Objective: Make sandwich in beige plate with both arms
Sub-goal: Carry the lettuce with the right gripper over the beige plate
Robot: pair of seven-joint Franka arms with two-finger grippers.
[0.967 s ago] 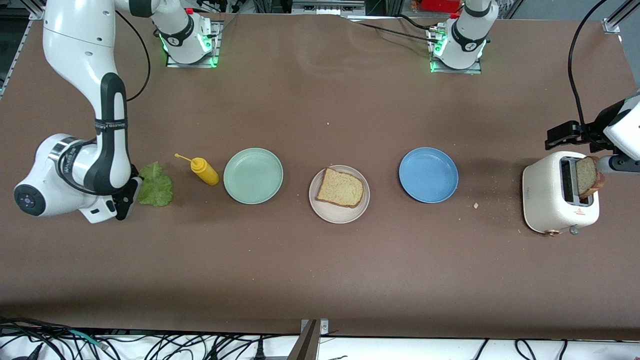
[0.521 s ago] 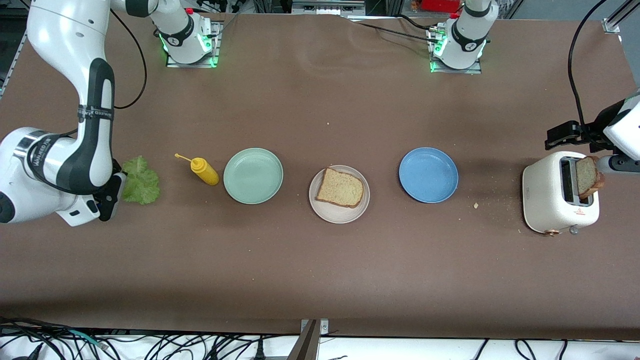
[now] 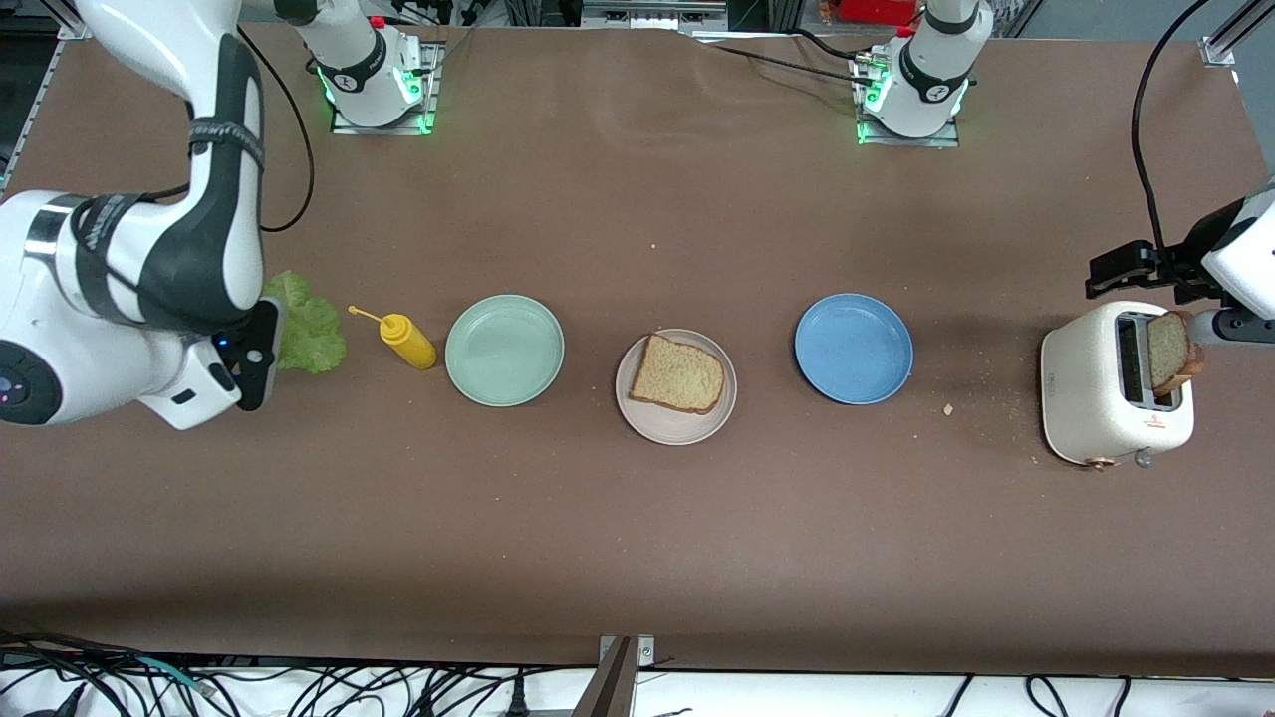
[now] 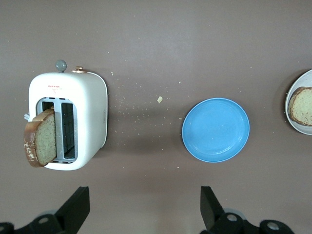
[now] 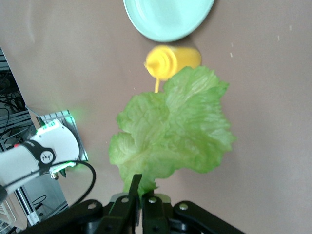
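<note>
Green lettuce leaf (image 5: 173, 129), pinched in the closed right gripper (image 5: 141, 200), has swung back up toward the mustard bottle (image 3: 406, 340), ready for the bread slice (image 3: 679, 374) on the beige plate (image 3: 647, 423); the mustard bottle and green plate lie between. The left gripper (image 4: 144, 209) waits spread above the toaster (image 3: 1101, 396).

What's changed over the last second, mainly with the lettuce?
The right tool, shut on the lettuce leaf, carried it toward the right arm's end of the table, then back toward the mustard bottle. Left tool, toaster, plates and bread unchanged.
</note>
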